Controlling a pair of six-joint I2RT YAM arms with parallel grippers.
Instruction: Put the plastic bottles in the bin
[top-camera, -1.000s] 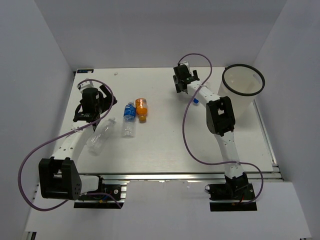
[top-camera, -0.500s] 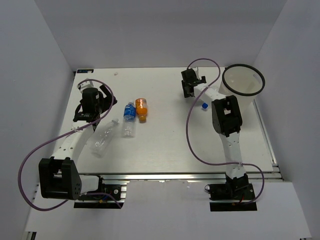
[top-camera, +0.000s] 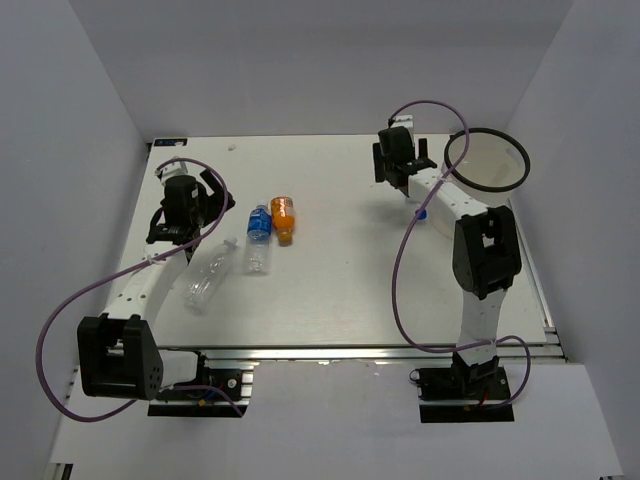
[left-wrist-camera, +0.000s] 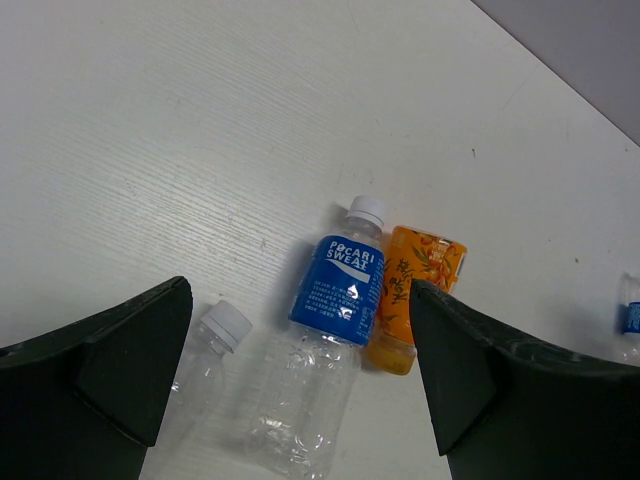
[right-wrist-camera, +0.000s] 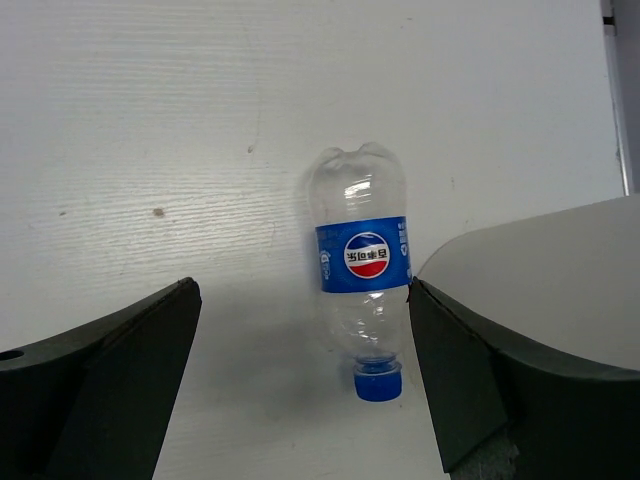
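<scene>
1. Top external view first: the bin (top-camera: 495, 155) stands at about 2 o'clock on the desk (top-camera: 330, 290). Looking down its mouth I only see bare white inside, so my read is nothing has gone in yet.
2. On the right wrist cam, the right claw (right-wrist-camera: 303, 288) is spread wide and holding nothing. It hangs over the Pepsi bottle (right-wrist-camera: 362, 270), which lies flat with its blue cap pointing to 6 o'clock in that view.
3. The bin wall is right at the Pepsi bottle's 3 o'clock, so close that I can't tell if they touch. From above, this bottle sits around 8 o'clock of the bin, mostly hidden under the arm.
4. On the left wrist cam, the left claw (left-wrist-camera: 300, 295) is also wide apart and empty, looking down on a little group.
5. In that group the blue-label bottle (left-wrist-camera: 338, 285) and the orange bottle (left-wrist-camera: 415, 290) lie side by side and seem to touch, orange at 3 o'clock. The clear bottle (left-wrist-camera: 205, 360), white cap on, is at 8 o'clock of the blue one.
6. From the top, that group is around 9 o'clock of the desk's middle, well apart from the bin.
7. There's also a white piece of the left arm at 10 o'clock over the desk, near the left claw. It's not a fifth bottle.
8. Tally as I judge it: zero in, four for sure left on the desk. The Pepsi bottle looks like the easiest first grab.
</scene>
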